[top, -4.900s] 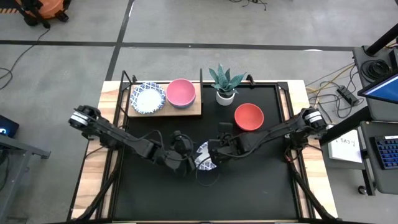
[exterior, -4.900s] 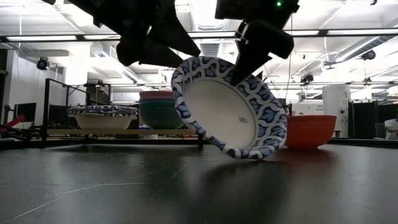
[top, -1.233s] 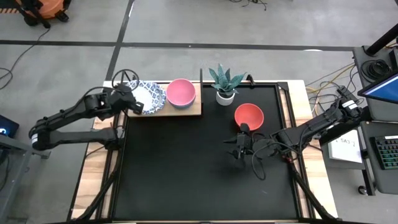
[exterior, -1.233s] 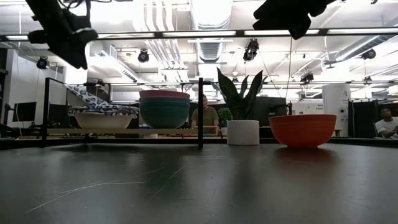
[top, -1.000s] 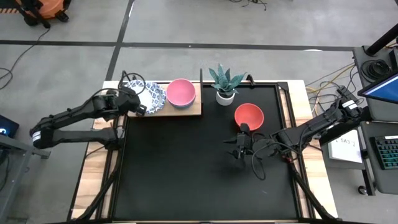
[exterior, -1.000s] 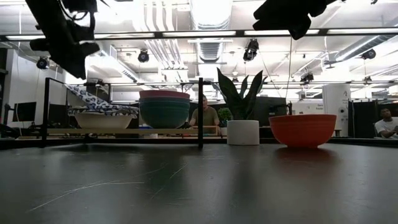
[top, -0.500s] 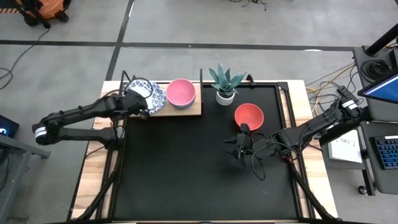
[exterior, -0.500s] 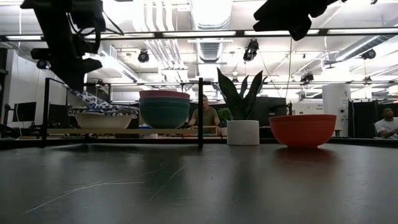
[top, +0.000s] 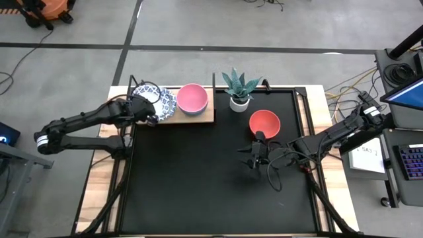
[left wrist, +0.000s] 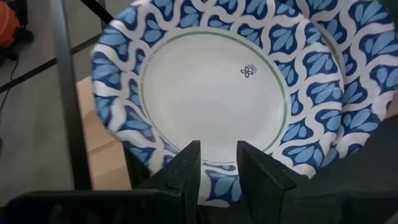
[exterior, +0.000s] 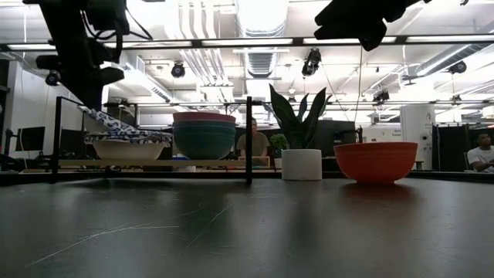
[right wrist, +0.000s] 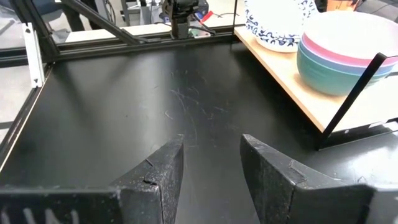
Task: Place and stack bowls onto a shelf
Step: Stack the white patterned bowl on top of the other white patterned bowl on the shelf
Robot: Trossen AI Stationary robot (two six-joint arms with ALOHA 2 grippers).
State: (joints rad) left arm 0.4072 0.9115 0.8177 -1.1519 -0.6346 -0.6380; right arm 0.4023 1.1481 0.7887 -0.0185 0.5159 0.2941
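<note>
Patterned bowl (left wrist: pixel 217 93) rests tilted at the left end of the shelf (top: pixel 198 118), its rim free of the fingers of the left gripper (left wrist: pixel 217 177), which are apart. In the low view it leans at a slant over the patterned stack (exterior: pixel 127 143) already sitting there, lower edge at the stack's rim, probably so it can slide down into the nest rather than drop flat. Next along the board sits the pink bowl (top: pixel 192 98), nested on a teal one, taking up the far end of the shelf. The red bowl (top: pixel 264 123) rests on the black table (top: pixel 198 192), beside the potted plant (top: pixel 239 87), not yet shelved. Right gripper (right wrist: pixel 211 162) hovers near the red bowl with its fingers apart and nothing between them, seemingly waiting its turn.
</note>
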